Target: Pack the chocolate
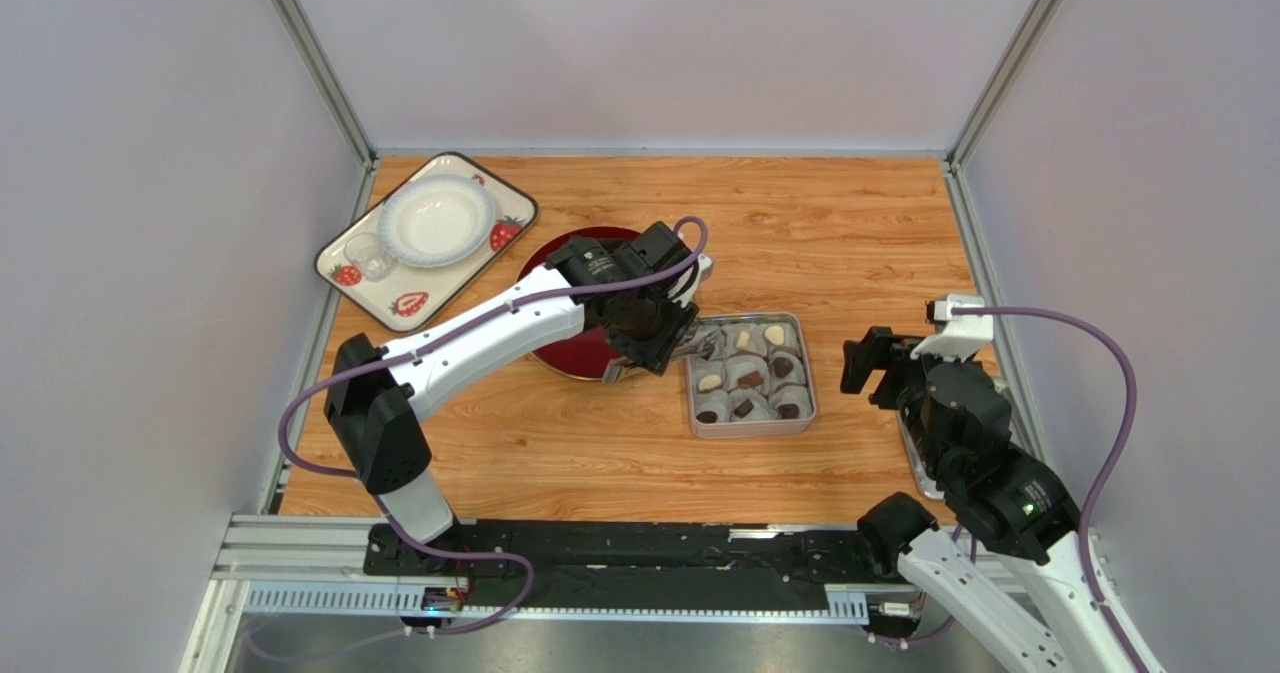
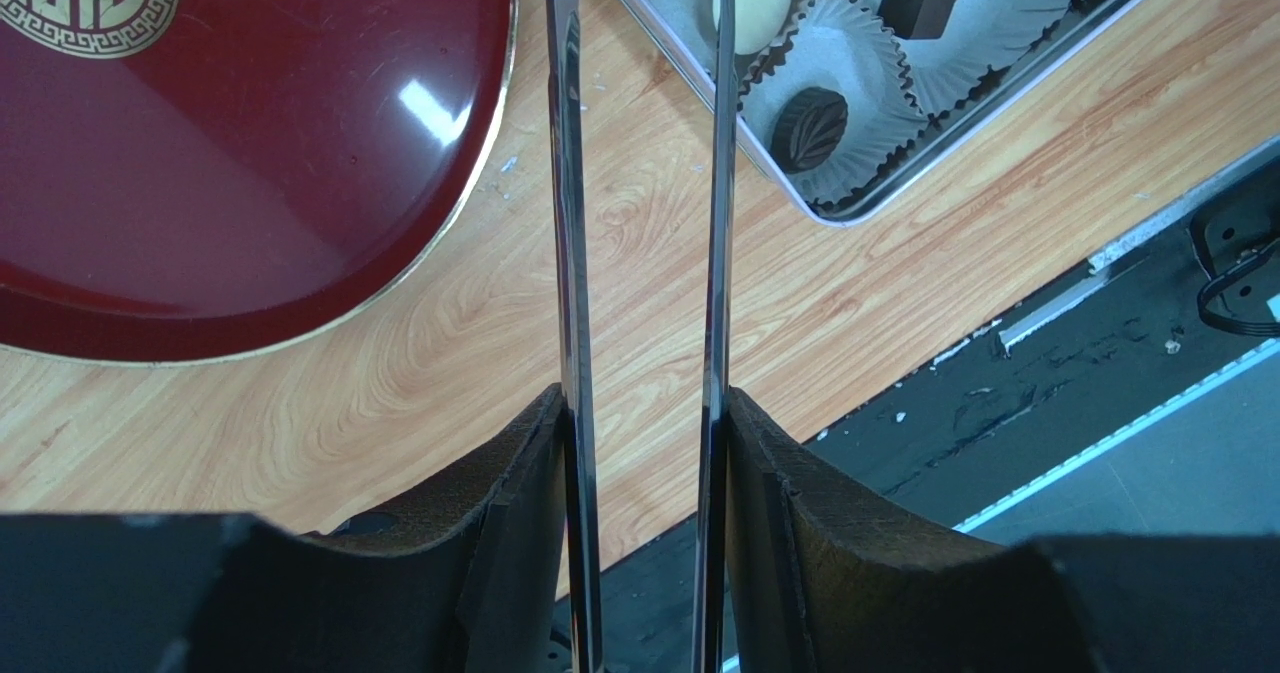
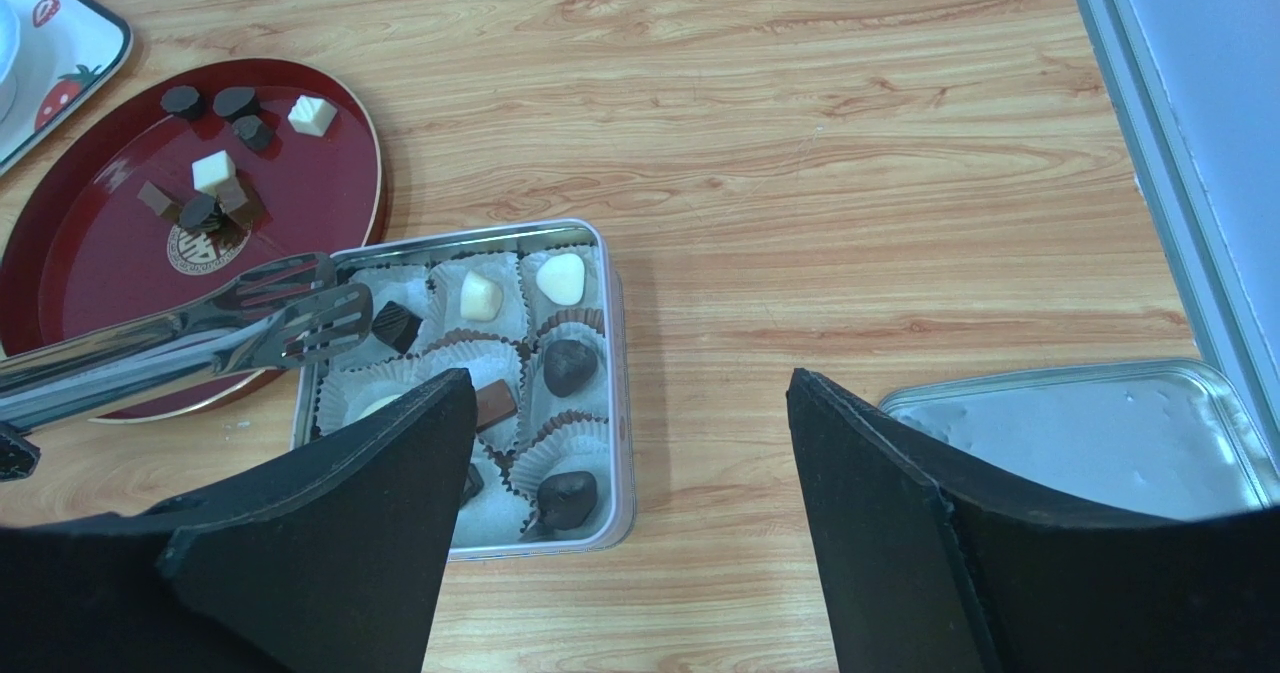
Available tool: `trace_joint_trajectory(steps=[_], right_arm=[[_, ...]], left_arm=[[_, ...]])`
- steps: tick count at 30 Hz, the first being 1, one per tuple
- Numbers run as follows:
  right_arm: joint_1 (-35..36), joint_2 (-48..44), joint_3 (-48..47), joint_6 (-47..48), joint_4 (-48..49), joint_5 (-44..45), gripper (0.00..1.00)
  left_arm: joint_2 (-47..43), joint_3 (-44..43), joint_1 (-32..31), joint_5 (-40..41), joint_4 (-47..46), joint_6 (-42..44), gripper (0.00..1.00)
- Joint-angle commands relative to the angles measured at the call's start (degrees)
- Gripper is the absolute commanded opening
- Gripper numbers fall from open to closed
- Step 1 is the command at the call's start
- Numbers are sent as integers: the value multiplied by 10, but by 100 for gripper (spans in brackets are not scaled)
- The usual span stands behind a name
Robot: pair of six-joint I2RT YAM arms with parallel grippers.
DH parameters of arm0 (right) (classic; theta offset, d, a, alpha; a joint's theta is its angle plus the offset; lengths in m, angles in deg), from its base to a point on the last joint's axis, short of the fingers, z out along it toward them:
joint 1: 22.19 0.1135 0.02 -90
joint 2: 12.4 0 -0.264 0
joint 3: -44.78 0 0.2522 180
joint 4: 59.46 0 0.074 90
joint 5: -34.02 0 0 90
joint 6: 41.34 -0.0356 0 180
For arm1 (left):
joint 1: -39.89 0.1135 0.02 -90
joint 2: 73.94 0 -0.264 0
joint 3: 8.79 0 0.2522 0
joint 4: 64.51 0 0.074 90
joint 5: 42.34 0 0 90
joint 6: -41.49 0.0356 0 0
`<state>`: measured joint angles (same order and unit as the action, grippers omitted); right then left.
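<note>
R wrist view: my L gripper clamps steel tongs, tips over the grey tin, centre-left, where chocolate sits in paper cups. More pcs lie on the red tray, upper left. R gripper is spread wide and holds nothing. Tin lid lower right.

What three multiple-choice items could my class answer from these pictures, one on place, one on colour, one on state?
1. The round tray lies: A) left of the square tin; B) right of it; C) inside it.
2. The tray's colour: A) blue; B) dark red; C) green.
3. The right fingers are: A) shut on the tin; B) shut, empty; C) open, empty.
Key: 1A, top view shows it on the tin's left; 2B, its surface is dark red; 3C, wide apart, nothing gripped.
</note>
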<state>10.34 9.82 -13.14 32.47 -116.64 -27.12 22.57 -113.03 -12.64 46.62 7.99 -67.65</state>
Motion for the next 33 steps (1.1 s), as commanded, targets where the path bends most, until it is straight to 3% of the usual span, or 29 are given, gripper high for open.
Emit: trace_joint_trajectory(steps=[1, 11, 21, 33], right_arm=[[-1, 5, 0, 11, 21, 8, 80], [-1, 12, 8, 23, 37, 8, 77], [-1, 27, 7, 6, 34, 29, 77], [-1, 125, -17, 2, 47, 46, 78]], left_arm=[[-14, -23, -5, 0, -21, 8, 48], [-103, -1, 4, 90, -63, 11, 36], [-207, 119, 84, 101, -145, 23, 33], [-337, 291, 189, 142, -238, 1, 33]])
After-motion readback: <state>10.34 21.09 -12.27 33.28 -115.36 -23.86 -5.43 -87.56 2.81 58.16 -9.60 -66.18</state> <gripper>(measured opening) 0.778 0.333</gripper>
